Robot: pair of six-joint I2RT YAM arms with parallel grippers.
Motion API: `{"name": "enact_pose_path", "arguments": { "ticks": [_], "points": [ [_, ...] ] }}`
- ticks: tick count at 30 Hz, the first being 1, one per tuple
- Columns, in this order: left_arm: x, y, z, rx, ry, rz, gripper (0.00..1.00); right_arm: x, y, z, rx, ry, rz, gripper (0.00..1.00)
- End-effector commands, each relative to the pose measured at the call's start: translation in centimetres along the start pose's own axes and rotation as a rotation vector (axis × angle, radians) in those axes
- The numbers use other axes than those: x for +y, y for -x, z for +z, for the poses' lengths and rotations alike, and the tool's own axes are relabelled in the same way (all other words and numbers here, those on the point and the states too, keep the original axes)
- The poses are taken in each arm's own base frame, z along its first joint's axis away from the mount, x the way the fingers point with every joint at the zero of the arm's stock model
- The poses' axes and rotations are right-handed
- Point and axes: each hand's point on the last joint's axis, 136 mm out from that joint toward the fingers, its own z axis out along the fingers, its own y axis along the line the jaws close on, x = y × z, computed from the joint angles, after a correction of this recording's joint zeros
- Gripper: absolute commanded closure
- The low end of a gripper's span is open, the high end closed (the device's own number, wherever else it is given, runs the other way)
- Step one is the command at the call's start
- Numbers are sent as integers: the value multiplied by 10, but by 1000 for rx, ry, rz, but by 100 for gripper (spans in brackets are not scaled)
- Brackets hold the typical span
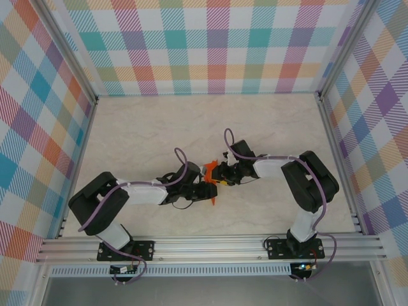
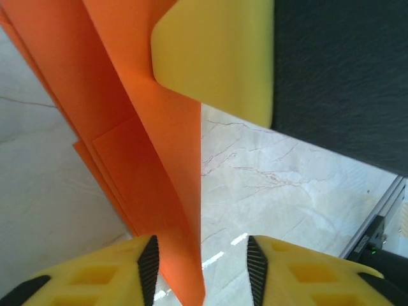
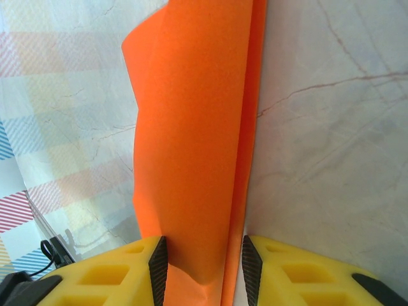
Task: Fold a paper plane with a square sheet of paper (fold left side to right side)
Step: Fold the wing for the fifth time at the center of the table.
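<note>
The orange paper (image 1: pixel 208 170), creased into a long narrow strip of several layers, sits at the middle of the bench (image 1: pixel 159 127) between the two arms and seems to be lifted off it. The right fingers (image 3: pixel 306 271) are closed on one end, and the strip fills the gap between their pads. The left fingers (image 2: pixel 95 277) stand partly open around the other end. The paper leans on one pad with a clear gap beside the other, so they hold nothing. To do this step well, line up the layer edges before the left fingers pinch. Grip close to the crease and pull gently, or the thin paper may tear or skew.
</note>
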Motion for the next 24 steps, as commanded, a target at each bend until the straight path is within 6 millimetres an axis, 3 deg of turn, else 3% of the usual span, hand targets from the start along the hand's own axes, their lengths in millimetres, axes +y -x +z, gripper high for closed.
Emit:
{"name": "enact_pose_path", "arguments": {
  "ticks": [1,7,10,14,24],
  "points": [
    [-4,6,-22,-29,-23,0,50,-12,-5,8,26,-44,0,62],
    [5,29,-63,-107,-18,-52,40,-10,-5,7,25,-39,-4,62],
    [13,45,-72,-96,-43,-125,47,-9,-5,7,24,-38,-5,62],
    [11,62,-64,-71,-88,-158,57,-10,-5,7,25,-40,-6,62],
    [13,84,-27,-46,-135,-187,64,-10,-6,8,33,-42,-7,62]
  ]
}}
